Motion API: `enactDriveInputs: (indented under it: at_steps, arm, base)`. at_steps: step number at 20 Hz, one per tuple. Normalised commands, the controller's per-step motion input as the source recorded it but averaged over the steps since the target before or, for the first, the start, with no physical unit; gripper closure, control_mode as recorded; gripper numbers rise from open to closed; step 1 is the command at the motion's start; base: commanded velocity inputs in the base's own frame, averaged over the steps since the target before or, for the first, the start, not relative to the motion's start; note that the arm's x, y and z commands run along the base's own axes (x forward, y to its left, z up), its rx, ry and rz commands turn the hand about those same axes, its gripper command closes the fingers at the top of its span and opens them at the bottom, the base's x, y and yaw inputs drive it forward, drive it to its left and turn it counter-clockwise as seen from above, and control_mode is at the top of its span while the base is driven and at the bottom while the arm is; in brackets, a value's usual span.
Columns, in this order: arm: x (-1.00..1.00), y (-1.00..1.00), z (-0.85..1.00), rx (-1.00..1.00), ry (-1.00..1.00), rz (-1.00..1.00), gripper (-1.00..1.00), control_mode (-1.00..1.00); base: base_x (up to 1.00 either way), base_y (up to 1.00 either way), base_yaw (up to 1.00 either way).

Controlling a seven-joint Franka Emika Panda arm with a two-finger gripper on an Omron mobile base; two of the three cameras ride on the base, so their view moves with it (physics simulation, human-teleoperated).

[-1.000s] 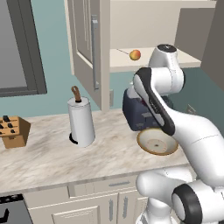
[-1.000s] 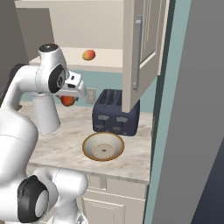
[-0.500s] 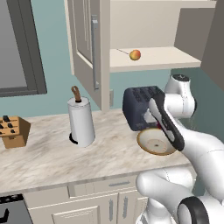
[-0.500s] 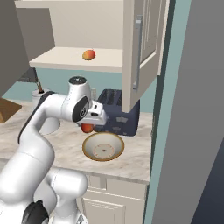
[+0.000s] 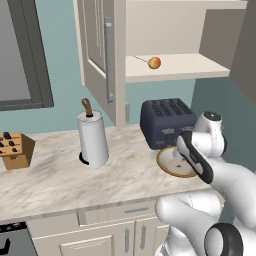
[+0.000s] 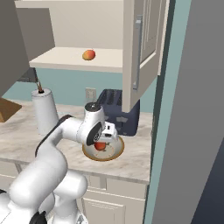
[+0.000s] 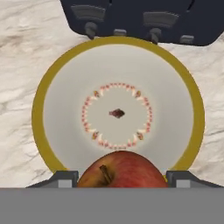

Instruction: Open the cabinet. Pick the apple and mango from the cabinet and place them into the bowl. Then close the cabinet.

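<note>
My gripper [image 6: 103, 142] is shut on the red apple [image 6: 101, 146], holding it low over the bowl [image 6: 115, 155]. In the hand view the apple [image 7: 120, 170] sits between my two fingertips at the near rim of the tan-rimmed bowl [image 7: 43, 96], whose pale inside holds nothing. The cabinet stands open, its doors [image 5: 100, 50] [image 6: 142, 48] swung outward. The yellow-orange mango [image 5: 154, 62] [image 6: 89, 54] rests alone on the cabinet shelf. My arm hides part of the bowl [image 5: 169, 167] in the left base view.
A dark blue toaster [image 5: 167, 120] [image 7: 131, 17] stands just behind the bowl. A paper towel roll [image 5: 93, 140] [image 6: 45, 113] is to the left on the marble counter, with a knife block [image 5: 15, 150] further left. A wall panel [image 6: 188, 109] closes the right side.
The arm has swung down from about toaster-top height to just above the bowl, carrying the apple with it. The mango has stayed on the shelf.
</note>
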Motion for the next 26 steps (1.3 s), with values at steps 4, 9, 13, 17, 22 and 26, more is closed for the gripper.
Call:
enactDriveInputs:
  at_steps: [4,9,13,17,22,26]
  arm:
    - [0.46,-0.05,-0.25,0.00,0.00,0.00,1.00,-1.00]
    - [0.60,-0.07,-0.08,0.00,0.00,0.00,1.00,-1.00]
    - [0.23,-0.02,-0.18,0.00,0.00,0.00,-1.00,-1.00]
    - [0.00,0.00,0.00,0.00,0.00,0.00,-1.00,-1.00]
    - [0.00,0.00,0.00,0.00,0.00,0.00,-1.00,-1.00]
    - [0.00,0.00,0.22,0.00,0.00,0.00,-1.00,-1.00]
  base:
    - [0.00,0.00,0.00]
    - [0.00,0.00,0.00]
    - [0.00,0.00,0.00]
    - [0.00,0.00,0.00]
    - [0.00,0.00,0.00]
    - [0.00,0.00,0.00]
